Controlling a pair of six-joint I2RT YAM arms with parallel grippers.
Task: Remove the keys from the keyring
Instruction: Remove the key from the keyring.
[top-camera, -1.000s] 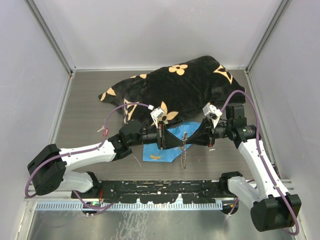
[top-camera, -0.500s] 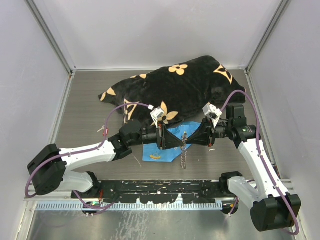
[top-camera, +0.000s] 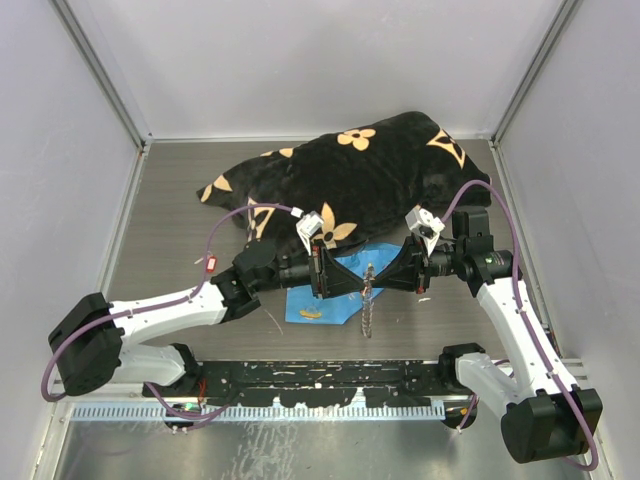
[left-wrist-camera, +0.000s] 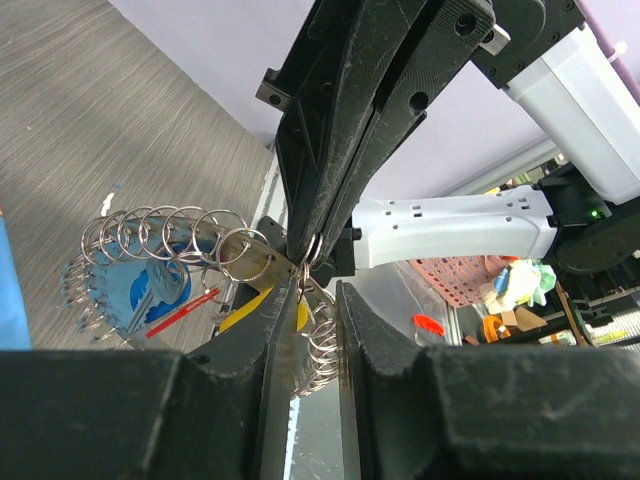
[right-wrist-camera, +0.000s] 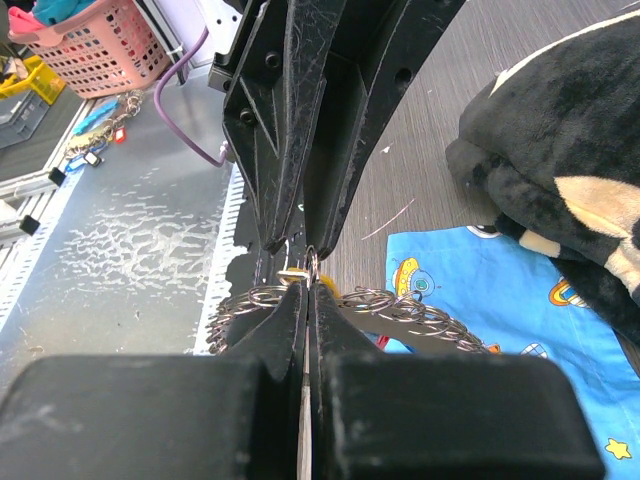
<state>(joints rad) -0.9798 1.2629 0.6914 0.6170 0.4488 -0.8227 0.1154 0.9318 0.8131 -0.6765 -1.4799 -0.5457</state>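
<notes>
- Top view: the left tool (top-camera: 356, 281) and the right tool (top-camera: 381, 280) meet tip to tip near the middle of the desk, with the keyring (top-camera: 368, 310) between them.
- Left wrist: the left tool's fingers (left-wrist-camera: 380, 350) are part open at the rings, with a narrow gap between them.
- Right wrist: the right tool is clamped on one ring.

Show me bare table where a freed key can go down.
Free: back-left table, between the left wall and the black cushion; also the front strip right of the keyring, before the right arm. Crowded: the centre, over the blue cloth.
</notes>
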